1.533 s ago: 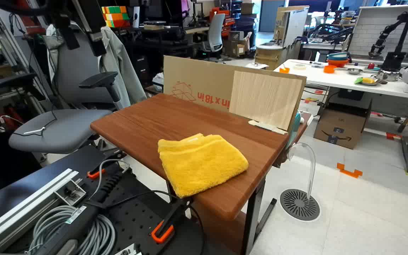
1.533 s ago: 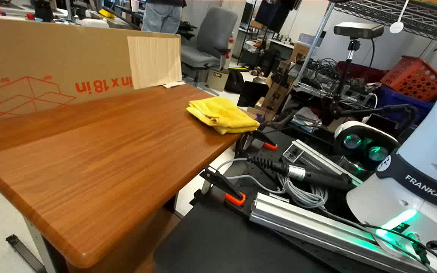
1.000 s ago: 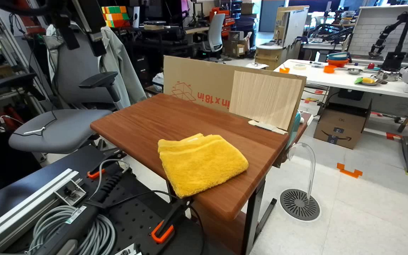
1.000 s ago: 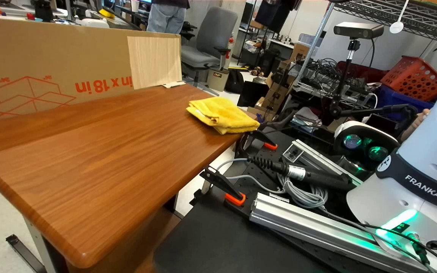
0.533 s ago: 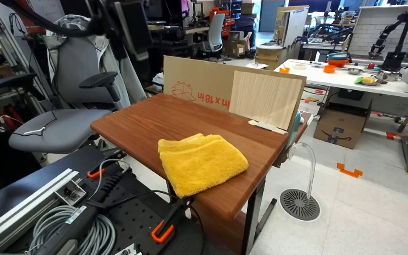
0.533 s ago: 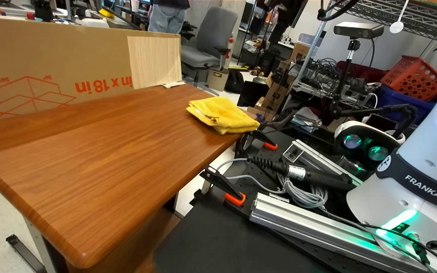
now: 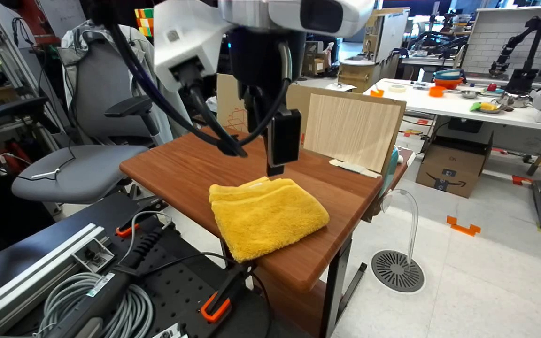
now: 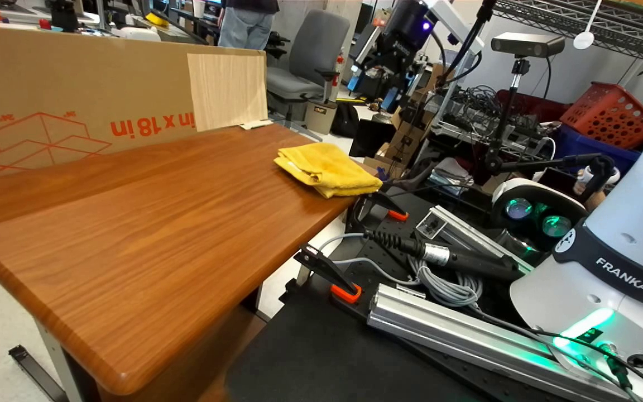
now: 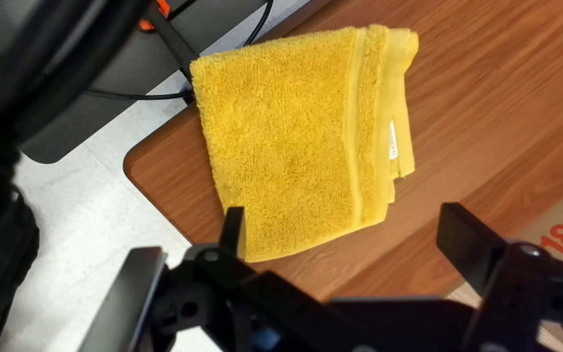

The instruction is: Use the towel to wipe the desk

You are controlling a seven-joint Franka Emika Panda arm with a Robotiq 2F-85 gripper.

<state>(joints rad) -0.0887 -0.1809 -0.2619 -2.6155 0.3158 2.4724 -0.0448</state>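
Observation:
A folded yellow towel lies on the brown wooden desk, near one corner. The towel shows in both exterior views (image 7: 270, 220) (image 8: 327, 167) and in the wrist view (image 9: 291, 132). The desk also shows in both exterior views (image 7: 181, 159) (image 8: 148, 240) and under the towel in the wrist view (image 9: 482, 98). My gripper (image 9: 342, 208) is open and empty, its two black fingers wide apart. It hangs above the desk, apart from the towel, in both exterior views (image 7: 254, 159) (image 8: 372, 92). In the wrist view the left finger overlaps the towel's lower corner.
A cardboard sheet (image 8: 87, 89) with a light wood-pattern panel (image 7: 352, 129) stands along the desk's far edge. A black base table with orange-tipped clamps (image 7: 216, 305), coiled grey cable (image 7: 129, 310) and a metal rail (image 8: 455, 340) adjoins the desk. A grey chair (image 7: 82, 169) stands beside it.
The arm has swung in from the upper left in an exterior view and now hangs over the desk by the towel. The gripper has moved lower in both exterior views. The towel has not moved.

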